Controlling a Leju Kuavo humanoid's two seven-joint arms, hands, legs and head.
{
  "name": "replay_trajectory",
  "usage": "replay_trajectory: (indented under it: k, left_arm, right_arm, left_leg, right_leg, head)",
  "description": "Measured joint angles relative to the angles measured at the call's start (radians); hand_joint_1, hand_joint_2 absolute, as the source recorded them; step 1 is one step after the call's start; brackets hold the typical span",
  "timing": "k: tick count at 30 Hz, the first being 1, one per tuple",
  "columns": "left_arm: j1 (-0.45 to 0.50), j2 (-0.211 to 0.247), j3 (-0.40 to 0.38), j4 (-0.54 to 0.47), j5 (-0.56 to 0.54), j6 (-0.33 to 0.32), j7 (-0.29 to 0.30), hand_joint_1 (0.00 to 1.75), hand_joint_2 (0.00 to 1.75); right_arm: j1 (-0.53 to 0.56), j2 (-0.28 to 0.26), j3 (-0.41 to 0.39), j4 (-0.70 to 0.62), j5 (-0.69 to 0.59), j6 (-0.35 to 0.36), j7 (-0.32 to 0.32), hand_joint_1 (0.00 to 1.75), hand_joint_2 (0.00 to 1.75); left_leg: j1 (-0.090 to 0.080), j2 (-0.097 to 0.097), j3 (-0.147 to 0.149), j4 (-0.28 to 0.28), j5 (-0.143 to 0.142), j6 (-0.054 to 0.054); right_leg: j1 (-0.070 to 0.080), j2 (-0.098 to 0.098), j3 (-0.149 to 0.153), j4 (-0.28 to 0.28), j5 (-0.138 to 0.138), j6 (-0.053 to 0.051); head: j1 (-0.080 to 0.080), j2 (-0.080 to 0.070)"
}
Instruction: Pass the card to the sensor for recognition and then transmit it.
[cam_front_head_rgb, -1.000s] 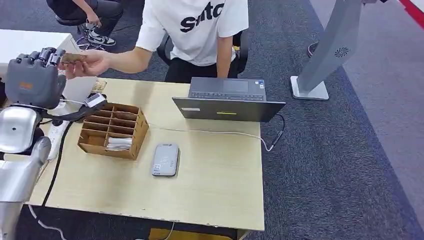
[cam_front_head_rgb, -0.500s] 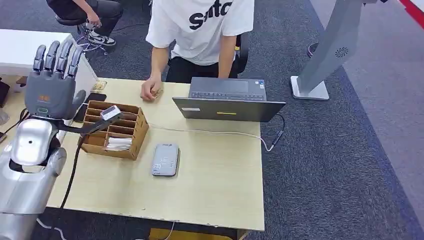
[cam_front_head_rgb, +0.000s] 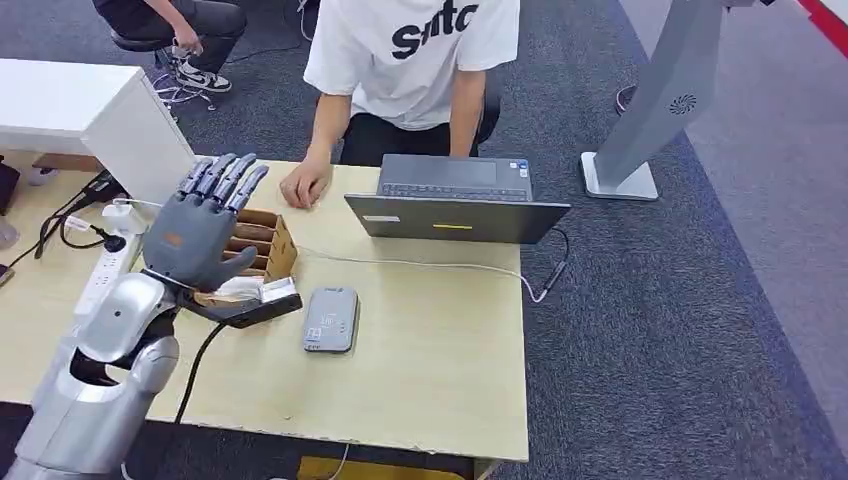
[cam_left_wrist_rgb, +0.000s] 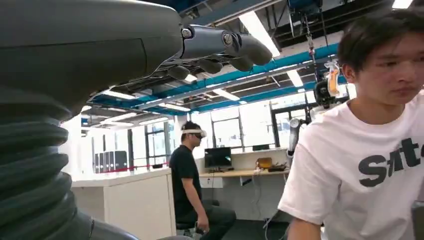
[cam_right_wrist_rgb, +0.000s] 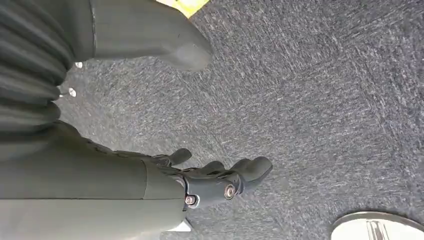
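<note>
Left robot hand (cam_front_head_rgb: 200, 235) spread, empty, over box (cam_front_head_rgb: 275, 245) at 9 o'clock of sensor (cam_front_head_rgb: 331, 319); right robot hand (cam_right_wrist_rgb: 220, 182) loosely curled near floor; cards (cam_front_head_rgb: 240, 287) in box look thin, stiff, light, slippery, so pinch an edge.

Left hand (cam_front_head_rgb: 197, 237) raised over the table's left part, back toward the camera, fingers (cam_front_head_rgb: 226, 178) spread and extended, holding nothing; right hand (cam_right_wrist_rgb: 210, 180) hanging low, fingers loosely apart, empty
</note>
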Motion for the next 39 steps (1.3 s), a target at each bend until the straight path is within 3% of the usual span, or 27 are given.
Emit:
replay_trajectory:
  k: [8,12,18,26,33,39]
  left_arm:
    - [0.003,0.000,-0.009,-0.006,0.003,-0.001,0.001,0.00,1.75]
    - [0.003,0.010,-0.023,-0.007,0.102,-0.051,-0.039,0.00,1.75]
    - [0.021,0.069,-0.067,-0.014,0.247,-0.130,-0.086,0.00,1.75]
    - [-0.011,0.169,-0.099,0.021,0.359,-0.238,-0.051,0.00,1.75]
    - [-0.014,0.208,-0.123,0.079,0.400,-0.258,-0.048,0.00,1.75]
    - [-0.031,0.254,-0.136,0.089,0.446,-0.322,-0.034,0.00,1.75]
  right_arm:
    - [0.000,0.000,-0.013,0.000,0.000,0.000,0.000,0.00,1.75]
    - [0.000,0.000,-0.015,0.000,-0.003,0.000,-0.005,0.00,1.75]
    - [0.000,0.000,-0.021,0.000,-0.006,-0.003,-0.005,0.00,1.75]
    - [-0.001,0.000,-0.021,0.000,0.009,-0.004,0.002,0.00,1.75]
    - [-0.001,0.000,-0.021,0.000,0.022,-0.004,0.004,0.00,1.75]
    - [-0.002,0.000,-0.021,0.000,0.030,-0.003,0.004,0.00,1.75]
  left_leg:
    - [0.000,0.000,0.000,0.000,0.000,0.000]
    - [0.000,0.000,0.000,0.000,0.000,0.000]
    - [0.000,0.000,0.000,0.000,0.000,0.000]
    - [0.000,0.000,0.000,0.000,0.000,0.000]
    - [0.000,0.000,0.000,0.000,0.000,0.000]
    - [0.000,0.000,0.000,0.000,0.000,0.000]
  right_leg:
    - [0.000,0.000,0.000,0.000,0.000,0.000]
    - [0.000,0.000,0.000,0.000,0.000,0.000]
    - [0.000,0.000,0.000,0.000,0.000,0.000]
    - [0.000,0.000,0.000,0.000,0.000,0.000]
    - [0.000,0.001,0.000,0.000,0.000,0.000]
    - [0.000,0.000,0.000,0.000,0.000,0.000]
  head:
    - [0.000,0.000]
    - [0.000,0.000]
    - [0.000,0.000]
    - [0.000,0.000]
    - [0.000,0.000]
    - [0.000,0.000]
